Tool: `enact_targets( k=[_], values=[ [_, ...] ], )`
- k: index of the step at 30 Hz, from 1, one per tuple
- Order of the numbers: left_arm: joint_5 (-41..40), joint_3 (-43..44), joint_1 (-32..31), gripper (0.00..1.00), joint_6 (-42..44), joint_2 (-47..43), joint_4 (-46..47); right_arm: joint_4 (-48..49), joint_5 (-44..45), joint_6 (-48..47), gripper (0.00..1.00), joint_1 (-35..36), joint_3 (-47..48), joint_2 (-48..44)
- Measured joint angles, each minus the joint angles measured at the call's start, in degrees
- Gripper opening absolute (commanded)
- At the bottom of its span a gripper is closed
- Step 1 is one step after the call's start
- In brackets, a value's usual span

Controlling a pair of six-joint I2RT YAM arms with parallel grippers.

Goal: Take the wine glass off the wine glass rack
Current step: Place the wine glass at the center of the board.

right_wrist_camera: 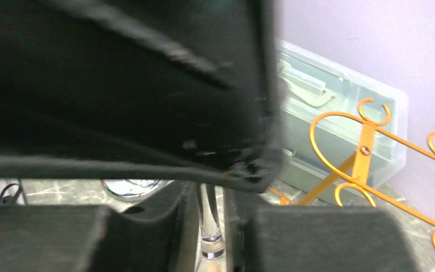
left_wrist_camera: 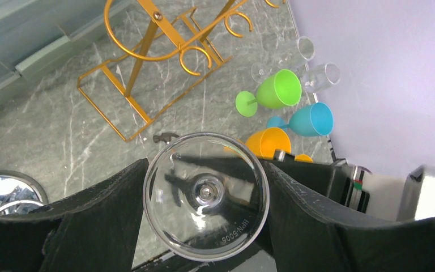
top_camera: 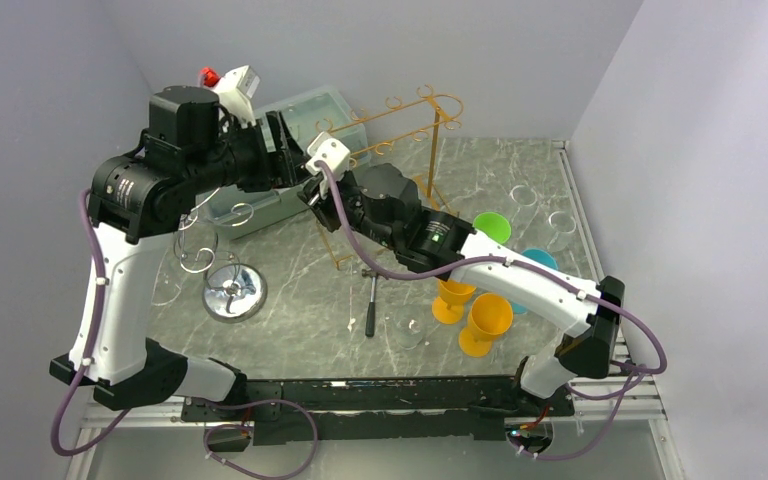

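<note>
The clear wine glass (left_wrist_camera: 206, 195) is off the gold wire wine glass rack (top_camera: 410, 140) and hangs in the air between both arms. In the left wrist view its round foot faces the camera, and my left gripper (left_wrist_camera: 204, 190) is shut on the rim of that foot. In the right wrist view the stem (right_wrist_camera: 209, 221) stands upright between the fingers of my right gripper (right_wrist_camera: 208, 226), which are closed in tight on it. The left gripper's finger (right_wrist_camera: 147, 85) fills the top of that view. From above, both grippers meet just left of the rack (left_wrist_camera: 147, 56), and the glass is hidden.
A clear plastic box (top_camera: 300, 150) lies behind the grippers. Green (top_camera: 490, 226), blue (top_camera: 540, 262) and two orange goblets (top_camera: 487, 320) sit at the right. A shiny round dish (top_camera: 233, 292), clear glasses (top_camera: 197, 250) and a small hammer-like tool (top_camera: 371, 300) are on the marble table.
</note>
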Motion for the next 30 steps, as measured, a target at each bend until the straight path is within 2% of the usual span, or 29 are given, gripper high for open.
enact_targets(
  k=[3,4,10,14,20,30],
  values=[
    [-0.70,-0.70,-0.13,0.39,-0.04,-0.02,1.18,0.28,0.33,0.28,0.01,0.50,-0.22,-0.02],
    [-0.70,-1.18,-0.15,0.43,-0.31,-0.13,1.16,0.28,0.83,0.61,0.00,0.72,-0.48,-0.13],
    [-1.75,-4.83,-0.33,0.75,-1.44,-2.23,3.69,0.35,0.68,2.54,0.00,0.74,-1.29,-0.68],
    [-2.51,-6.05,-0.76,0.87,-1.73,-3.89,5.90,0.59,0.59,4.48,0.00,0.96,-1.33,-1.33],
    [-3.78,-6.62,-0.66,0.98,-2.25,-7.58,10.45,-0.98,1.07,8.63,0.00,0.83,-0.70,-1.79],
    [-2.43,-13.68,-0.66,0.99,-1.31,-13.94,21.88,-7.23,3.72,15.65,0.00,-0.02,6.86,-1.79]
  ],
)
